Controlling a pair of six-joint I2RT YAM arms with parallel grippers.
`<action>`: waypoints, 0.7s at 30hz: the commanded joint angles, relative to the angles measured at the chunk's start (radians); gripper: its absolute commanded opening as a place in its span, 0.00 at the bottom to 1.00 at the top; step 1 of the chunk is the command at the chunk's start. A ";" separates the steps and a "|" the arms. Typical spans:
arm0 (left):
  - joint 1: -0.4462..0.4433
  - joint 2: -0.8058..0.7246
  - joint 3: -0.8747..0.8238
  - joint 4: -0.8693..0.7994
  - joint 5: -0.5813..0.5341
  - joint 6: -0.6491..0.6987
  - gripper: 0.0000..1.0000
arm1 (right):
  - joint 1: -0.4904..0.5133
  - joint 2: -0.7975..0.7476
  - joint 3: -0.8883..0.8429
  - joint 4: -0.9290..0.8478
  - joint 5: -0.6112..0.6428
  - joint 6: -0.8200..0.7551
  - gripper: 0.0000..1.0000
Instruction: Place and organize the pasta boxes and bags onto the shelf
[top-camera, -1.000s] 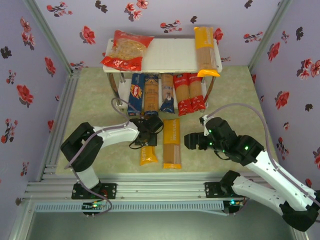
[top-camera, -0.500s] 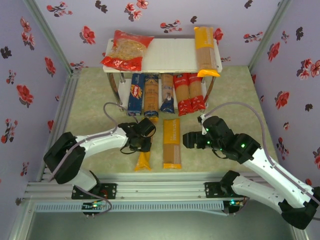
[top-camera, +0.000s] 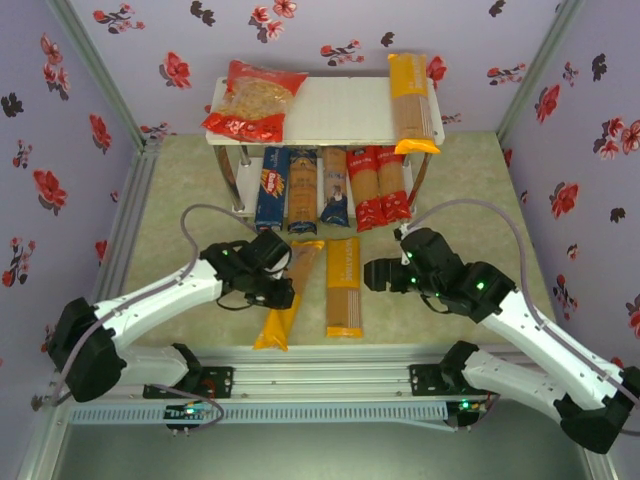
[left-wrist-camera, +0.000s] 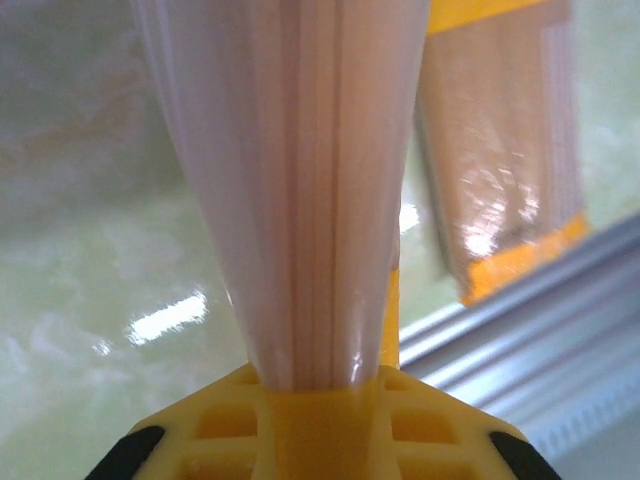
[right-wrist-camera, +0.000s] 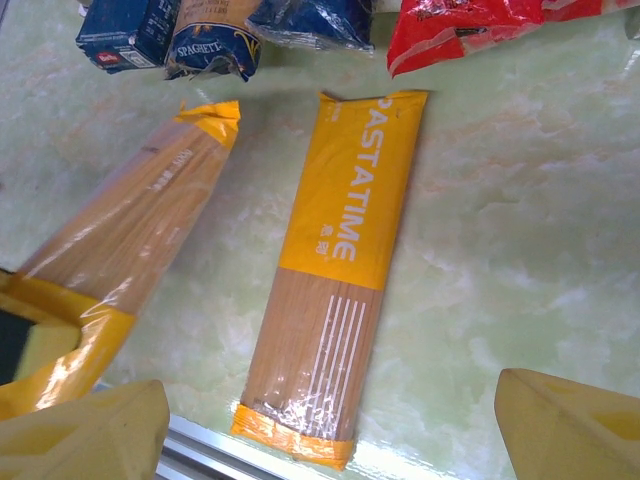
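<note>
Left jaws are clenched on the held yellow bag (top-camera: 283, 305) in the top external view. They grip it about midway, and it lies slanted with its near end close to the metal rail (top-camera: 300, 365) along the counter's (top-camera: 180, 210) front edge. Right jaws stand released over bare counter just right of the second yellow bag (top-camera: 343, 287), which lies flat and straight, apart from the first. Free counter spreads outward from both arms to the flowered walls (top-camera: 40, 150).

At the back stands the shelf (top-camera: 335, 108). A wide red bag (top-camera: 255, 100) lies on the left of the top board and a long yellow bag (top-camera: 412, 95) on its right, overhanging the front, with bare board between. On the lower board, blue boxes (top-camera: 285, 188), a shorter pack (top-camera: 335, 187) and two red bags (top-camera: 378, 187) lie side by side, their near ends poking toward the arms.

From the left wrist, the held yellow bag (left-wrist-camera: 300, 180) rises out of the yellow fingers (left-wrist-camera: 300, 425), clear film over pale straight strands. The second yellow bag (left-wrist-camera: 505, 160) lies beyond at right, with the metal rail (left-wrist-camera: 530, 350) past it.

From the right wrist, two yellow fingertips (right-wrist-camera: 570, 420) sit wide apart with nothing between them. The second yellow bag (right-wrist-camera: 340, 270) reads PASTATIME. The held yellow bag (right-wrist-camera: 130, 240) slants at left, and blue (right-wrist-camera: 215, 45) and red (right-wrist-camera: 470, 25) pack ends line the top.
</note>
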 joint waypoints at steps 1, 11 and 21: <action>0.015 -0.075 0.154 -0.084 0.173 0.092 0.00 | 0.006 0.017 0.043 0.008 0.027 0.008 0.86; 0.053 -0.073 0.534 -0.174 0.273 0.174 0.00 | 0.006 0.105 0.038 0.013 0.030 0.024 0.86; 0.240 0.122 0.980 0.053 0.342 0.215 0.00 | 0.007 0.155 0.043 0.073 -0.004 0.027 0.86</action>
